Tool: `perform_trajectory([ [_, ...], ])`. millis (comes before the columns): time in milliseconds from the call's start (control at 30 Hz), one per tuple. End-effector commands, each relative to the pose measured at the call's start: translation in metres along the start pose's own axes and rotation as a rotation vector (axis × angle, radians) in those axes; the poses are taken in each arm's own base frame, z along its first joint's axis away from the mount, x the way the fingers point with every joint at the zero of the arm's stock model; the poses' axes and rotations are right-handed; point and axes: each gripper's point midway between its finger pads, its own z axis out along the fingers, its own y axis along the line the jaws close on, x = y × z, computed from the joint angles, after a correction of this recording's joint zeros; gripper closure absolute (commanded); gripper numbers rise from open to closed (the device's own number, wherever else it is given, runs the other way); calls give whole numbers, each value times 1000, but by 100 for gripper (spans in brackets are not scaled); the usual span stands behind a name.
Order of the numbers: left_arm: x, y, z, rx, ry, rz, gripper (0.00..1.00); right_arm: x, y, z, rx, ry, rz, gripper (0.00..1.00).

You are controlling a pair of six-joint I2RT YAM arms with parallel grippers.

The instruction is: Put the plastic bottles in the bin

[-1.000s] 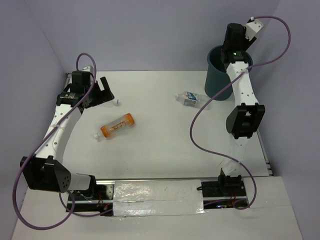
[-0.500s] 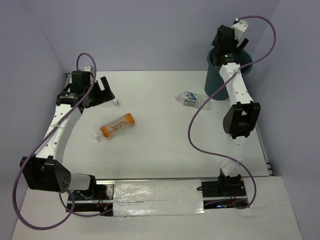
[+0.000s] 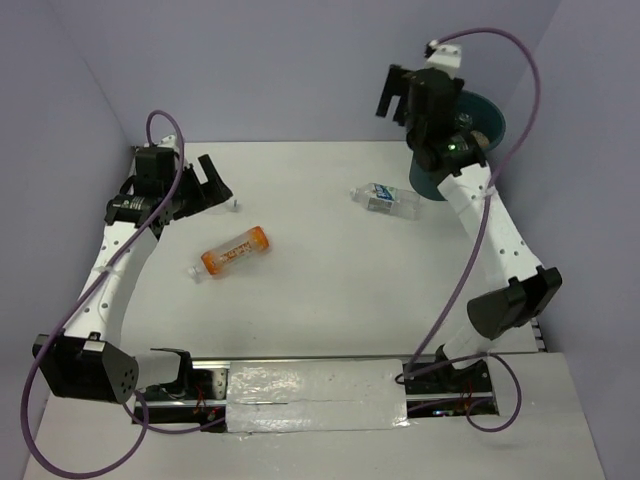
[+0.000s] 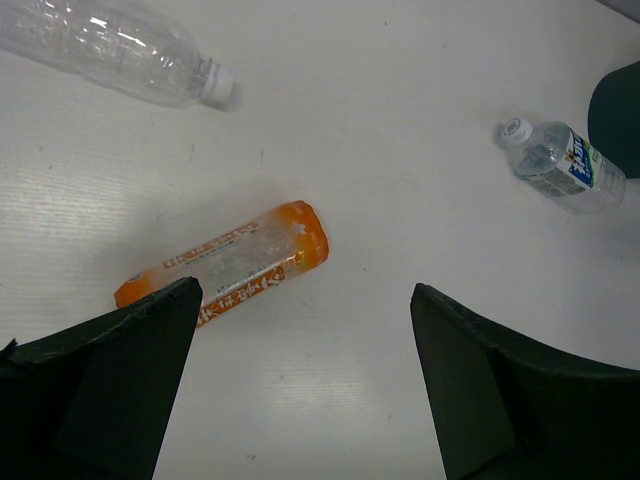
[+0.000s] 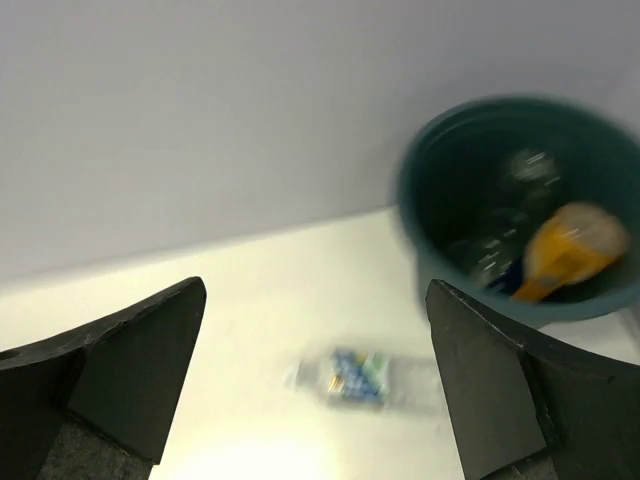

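Note:
An orange bottle (image 3: 235, 250) with a label lies on the table; in the left wrist view the orange bottle (image 4: 225, 262) sits just ahead of the left finger. My left gripper (image 3: 208, 185) (image 4: 305, 290) hangs open above the table, holding nothing. A clear unlabelled bottle (image 4: 120, 50) lies beyond it. A clear bottle with a blue-white label (image 3: 385, 198) (image 5: 365, 375) lies left of the teal bin (image 3: 488, 122) (image 5: 520, 200). Another orange bottle (image 5: 565, 250) rests inside the bin. My right gripper (image 3: 395, 100) (image 5: 316, 300) is open and empty, raised left of the bin.
Purple cables loop from both arms, the right one arching over the bin. The back wall stands close behind the bin, and the bin's edge (image 4: 620, 115) shows at the far right of the left wrist view.
My right gripper has swung left from above the bin and its jaws have opened. The right arm's elbow has dropped toward the near right. The left arm shifted only slightly.

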Motion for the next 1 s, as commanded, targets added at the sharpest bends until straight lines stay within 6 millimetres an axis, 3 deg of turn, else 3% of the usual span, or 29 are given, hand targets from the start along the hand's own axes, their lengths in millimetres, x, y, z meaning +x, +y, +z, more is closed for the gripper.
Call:
perform_trajectory([
  [0, -1, -7, -4, 42, -13, -20, 1, 106, 21, -6, -108, 298, -213, 2],
  [67, 2, -7, -5, 46, -4, -18, 1, 167, 20, 1, -93, 457, -318, 2],
  [167, 7, -7, -7, 53, 6, -20, 1, 213, 6, 7, 9, 588, -451, 0],
  [500, 25, -3, -12, 65, 20, -40, 1, 276, -1, 29, 34, 736, -642, 0],
  [533, 25, -2, -13, 61, 20, -41, 1, 288, -9, 37, 69, 754, -665, 0],
  [733, 21, 2, -15, 42, -2, -28, 0, 293, -12, 64, 41, 755, -620, 0],
  [967, 27, 2, -5, 48, 25, -38, 1, 297, 1, 83, -55, 770, -581, 0],
])
